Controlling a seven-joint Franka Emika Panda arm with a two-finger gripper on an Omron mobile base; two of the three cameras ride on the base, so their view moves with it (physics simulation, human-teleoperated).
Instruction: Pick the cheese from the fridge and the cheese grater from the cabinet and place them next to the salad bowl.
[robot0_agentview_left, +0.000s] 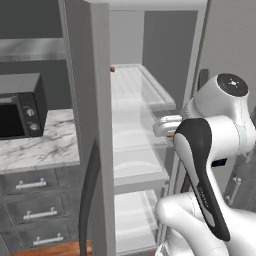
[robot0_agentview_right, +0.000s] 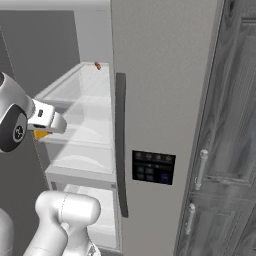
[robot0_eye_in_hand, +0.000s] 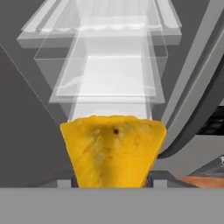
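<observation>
Starting from the left base view, the fridge (robot0_agentview_left: 100, 125) is seen standing open, the white arm reaching toward its glass shelves (robot0_agentview_left: 135, 165), with a microwave (robot0_agentview_left: 20, 107) left of the fridge. In the right base view, the cheese (robot0_agentview_right: 41, 134) shows as an orange sliver under the gripper (robot0_agentview_right: 47, 127), just in front of the fridge shelves. In the hand view, the cheese (robot0_eye_in_hand: 113, 151) is gripped between the jaws, held clear of the shelves. It is judged light, firm and slightly greasy; its flat sides are best pinched.
</observation>
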